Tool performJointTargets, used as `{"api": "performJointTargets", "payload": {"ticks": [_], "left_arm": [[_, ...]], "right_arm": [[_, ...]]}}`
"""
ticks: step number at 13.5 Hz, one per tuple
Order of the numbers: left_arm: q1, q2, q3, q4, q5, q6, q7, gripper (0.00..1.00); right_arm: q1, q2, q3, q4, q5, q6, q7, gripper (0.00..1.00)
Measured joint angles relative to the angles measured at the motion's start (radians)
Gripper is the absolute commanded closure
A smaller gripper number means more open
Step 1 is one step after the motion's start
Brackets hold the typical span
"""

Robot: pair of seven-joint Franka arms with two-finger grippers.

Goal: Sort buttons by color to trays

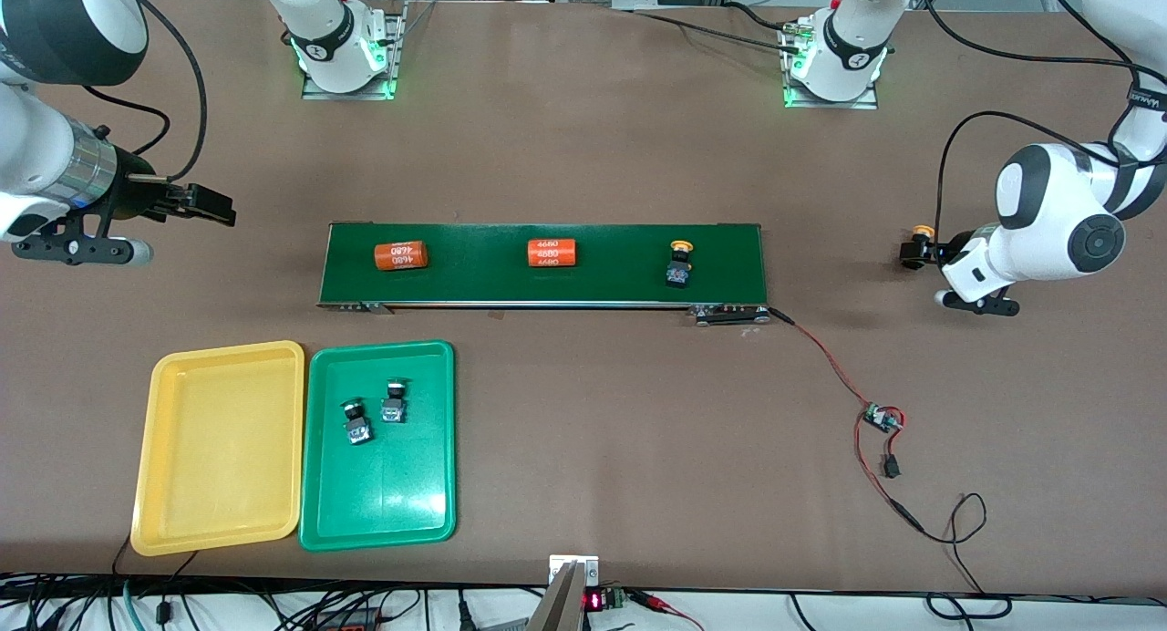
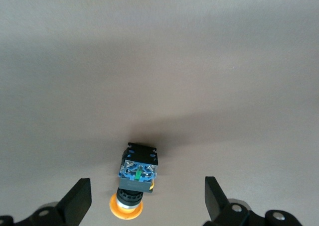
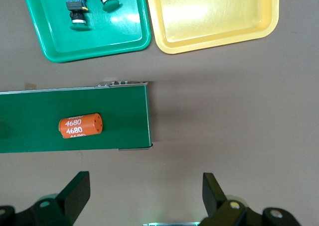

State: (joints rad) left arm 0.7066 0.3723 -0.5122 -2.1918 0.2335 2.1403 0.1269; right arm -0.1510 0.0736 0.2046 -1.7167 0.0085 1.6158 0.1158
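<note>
Right gripper [image 1: 202,202] hangs over bare brown bench [image 1: 583,157] at the right arm's end, fingers [image 3: 76,192] spread wide, nothing in them. I treat this arm as waiting.

Shallow yellow plastic tray [image 1: 219,449] is nearer the front camera, no buttons in it. Touching beside it is the shallow green plastic tray [image 1: 383,494], with two green-capped push buttons [image 1: 357,421] [image 1: 394,401] lying in the half farther from the camera. Green looks done.

The long dark-green conveyor belt [image 1: 542,284] carries two orange "4680" cylinders [image 1: 401,254] [image 1: 552,252], not mine to sort. A yellow-capped push button [image 1: 679,264] lies on the belt toward the left arm's end.

The second yellow-capped button with black body [image 2: 138,169] lies on its side on the bench, off the belt, at the left arm's end. Left gripper [image 2: 147,186] is over it, fingers [image 2: 79,196] released and straddling it, not touching.

Step in hand, as I read it: pick this button.
- Go straight down.
- Keep the button centred between the fingers.
- Clamp on the square black body, not the round cap, which would likely slip or roll.
- Stop short of pressing into the bench.
- Lift clear before any sideways move.

The yellow tray is well apart from here, so I expect a long carry or a hand-off by the belt.
</note>
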Motion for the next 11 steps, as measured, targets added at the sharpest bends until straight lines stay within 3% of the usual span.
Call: {"api": "performJointTargets", "payload": {"ticks": [9, 10, 11], "left_arm": [[0.033, 0.077, 0.001, -0.027, 0.100, 0.053, 0.003, 0.00], [0.036, 0.086, 0.001, -0.029, 0.100, 0.062, 0.003, 0.01], [0.039, 0.093, 0.001, -0.032, 0.100, 0.073, 0.003, 0.11]], "right_arm": [[0.000, 0.003, 0.000, 0.000, 0.000, -0.001, 0.000, 0.00], [0.000, 0.005, 0.000, 0.000, 0.000, -0.001, 0.000, 0.00], [0.000, 0.008, 0.000, 0.000, 0.000, -0.001, 0.000, 0.00]]}}
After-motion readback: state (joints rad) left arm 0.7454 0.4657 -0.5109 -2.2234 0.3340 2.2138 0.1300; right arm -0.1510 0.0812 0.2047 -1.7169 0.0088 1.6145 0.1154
